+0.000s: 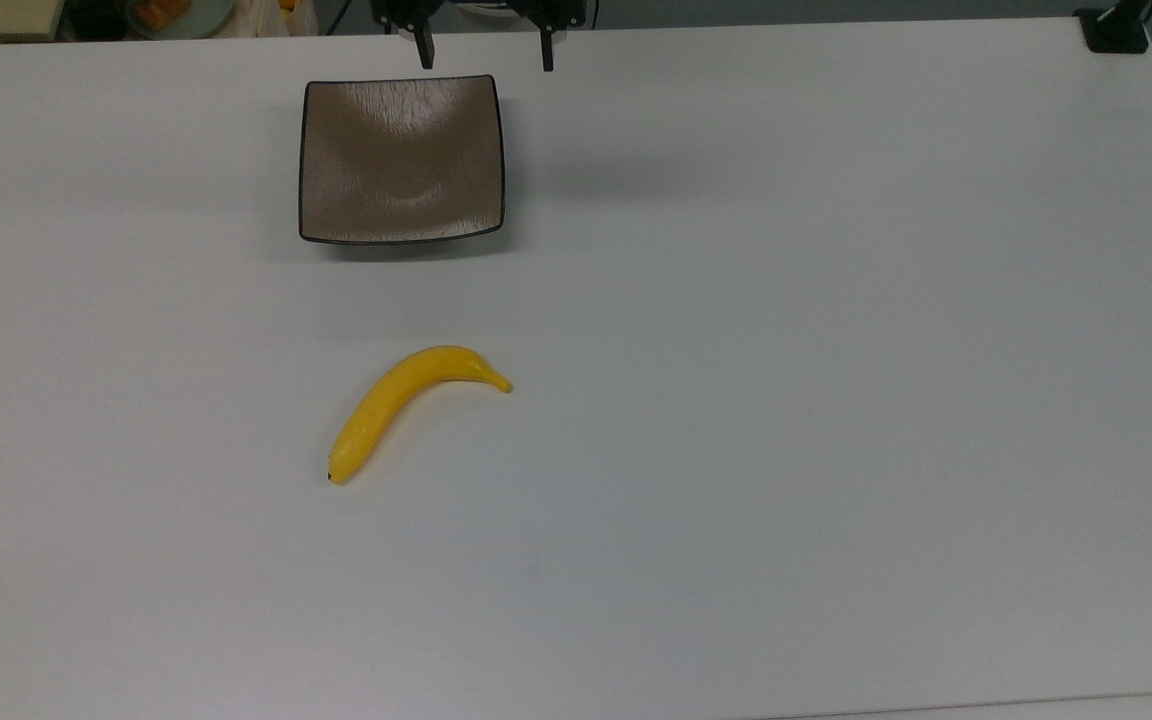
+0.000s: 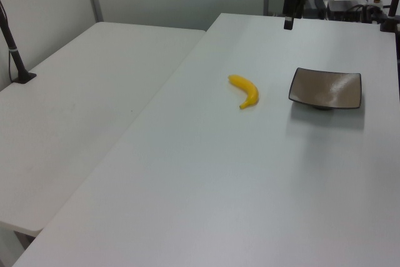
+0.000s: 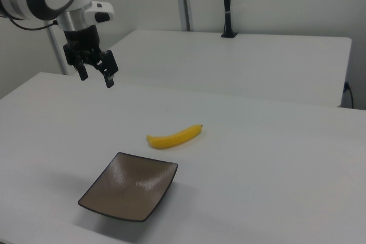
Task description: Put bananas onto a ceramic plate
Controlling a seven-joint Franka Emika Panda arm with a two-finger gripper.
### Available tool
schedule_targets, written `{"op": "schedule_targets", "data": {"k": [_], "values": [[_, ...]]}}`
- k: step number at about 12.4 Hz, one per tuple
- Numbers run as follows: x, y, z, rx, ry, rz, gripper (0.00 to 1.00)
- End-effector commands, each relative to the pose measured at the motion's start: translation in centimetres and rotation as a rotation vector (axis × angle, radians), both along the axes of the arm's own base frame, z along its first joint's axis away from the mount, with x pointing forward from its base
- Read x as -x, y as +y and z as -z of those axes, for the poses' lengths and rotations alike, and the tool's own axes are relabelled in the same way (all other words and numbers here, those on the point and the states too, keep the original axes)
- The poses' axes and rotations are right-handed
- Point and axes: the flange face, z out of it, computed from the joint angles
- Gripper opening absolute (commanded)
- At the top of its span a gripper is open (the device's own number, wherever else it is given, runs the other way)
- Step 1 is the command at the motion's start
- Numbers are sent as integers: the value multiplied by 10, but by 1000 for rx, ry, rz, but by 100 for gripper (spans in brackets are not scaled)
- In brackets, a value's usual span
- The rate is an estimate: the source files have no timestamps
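A single yellow banana (image 1: pixel 406 398) lies flat on the white table (image 1: pixel 786 350), also in the left view (image 2: pixel 245 90) and the right view (image 3: pixel 174 136). The square brown-grey ceramic plate (image 1: pixel 402 160) sits bare beyond it, seen too in the left view (image 2: pixel 326 88) and the right view (image 3: pixel 130 186). My gripper (image 1: pixel 485 55) hangs open in the air past the plate's far edge, at the top view's upper border, well away from the banana. It holds nothing, as the right view (image 3: pixel 96 76) confirms, and it shows in the left view (image 2: pixel 288 22) as well.
A second white table (image 2: pixel 81 92) adjoins on the left view's left, with a black post (image 2: pixel 15 54) on it. A black clamp (image 1: pixel 1116 30) sits at the top view's upper right corner. Cluttered equipment (image 2: pixel 350 4) stands behind the table's far end.
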Motion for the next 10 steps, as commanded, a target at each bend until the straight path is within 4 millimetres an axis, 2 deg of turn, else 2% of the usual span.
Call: {"op": "schedule_targets", "data": {"k": [1, 3, 6, 9, 10], "values": [[2, -1, -1, 0, -2, -14, 100], [2, -1, 7, 2, 18, -13, 100], [-3, -11, 14, -4, 31, 17, 100], [-24, -31, 34, 2, 50, 119, 100], [-39, -47, 28, -3, 39, 195, 100]]}}
